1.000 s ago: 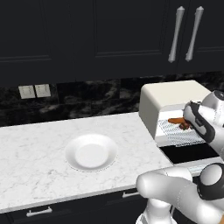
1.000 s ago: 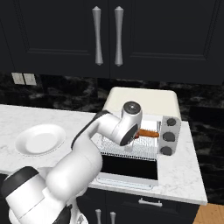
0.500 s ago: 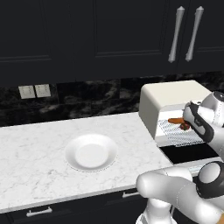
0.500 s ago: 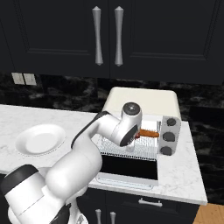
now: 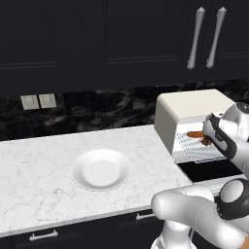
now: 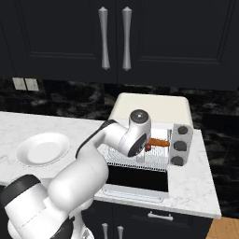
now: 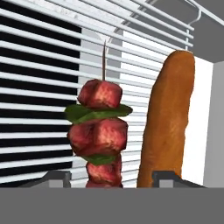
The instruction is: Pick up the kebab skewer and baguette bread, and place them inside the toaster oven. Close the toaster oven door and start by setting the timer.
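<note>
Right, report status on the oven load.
Hand inside toaster oven, skewer between its fingertips, grip unclear. Baguette on rack beside it. Door open.

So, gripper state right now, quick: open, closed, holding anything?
Gripper: fingers spread wide, open; the kebab skewer stands between them over the wire rack, but a grip on it cannot be told. Baguette bread lies beside it.

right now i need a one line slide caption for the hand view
Skewer between the fingers over the oven rack, beside the baguette already lying there.
</note>
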### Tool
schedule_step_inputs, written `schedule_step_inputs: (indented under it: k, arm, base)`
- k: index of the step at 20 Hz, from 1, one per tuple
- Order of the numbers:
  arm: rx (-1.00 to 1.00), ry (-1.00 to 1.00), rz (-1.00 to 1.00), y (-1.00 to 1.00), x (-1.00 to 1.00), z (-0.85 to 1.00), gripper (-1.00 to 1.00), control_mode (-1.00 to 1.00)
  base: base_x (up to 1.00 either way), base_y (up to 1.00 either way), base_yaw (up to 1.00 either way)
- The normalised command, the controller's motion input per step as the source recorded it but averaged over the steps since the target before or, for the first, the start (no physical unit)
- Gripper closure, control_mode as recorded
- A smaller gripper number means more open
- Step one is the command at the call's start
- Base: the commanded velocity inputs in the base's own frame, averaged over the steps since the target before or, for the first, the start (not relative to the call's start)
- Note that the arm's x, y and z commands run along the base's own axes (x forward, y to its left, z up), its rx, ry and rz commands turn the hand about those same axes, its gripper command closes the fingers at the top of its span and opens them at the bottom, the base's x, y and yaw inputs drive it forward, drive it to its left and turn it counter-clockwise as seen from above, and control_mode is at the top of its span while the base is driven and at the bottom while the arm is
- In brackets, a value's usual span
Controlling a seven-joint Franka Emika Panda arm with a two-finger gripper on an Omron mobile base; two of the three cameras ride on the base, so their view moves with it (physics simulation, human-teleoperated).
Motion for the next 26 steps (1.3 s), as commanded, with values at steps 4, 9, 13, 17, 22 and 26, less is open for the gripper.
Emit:
schedule_step_inputs:
  k: [4, 9, 13, 17, 22, 26]
  arm:
    - [0.0, 0.01, 0.0, 0.0, 0.0, 0.0, -1.0, -1.0]
    - [0.03, 0.0, -0.03, -0.12, -0.27, 0.07, -1.0, -1.0]
    - [0.09, 0.0, -0.13, -0.1, -0.51, 0.23, -1.0, -1.0]
    - [0.22, 0.0, -0.17, -0.14, -0.62, 0.11, -1.0, -1.0]
    - [0.25, 0.0, -0.18, -0.17, -0.45, 0.09, -1.0, -1.0]
    - [0.22, 0.0, -0.2, -0.09, -0.21, 0.02, -1.0, -1.0]
  base:
    - [0.0, 0.0, 0.0]
    - [0.0, 0.0, 0.0]
    - [0.0, 0.0, 0.0]
    - [0.0, 0.0, 0.0]
    - [0.0, 0.0, 0.0]
    - [0.0, 0.0, 0.0]
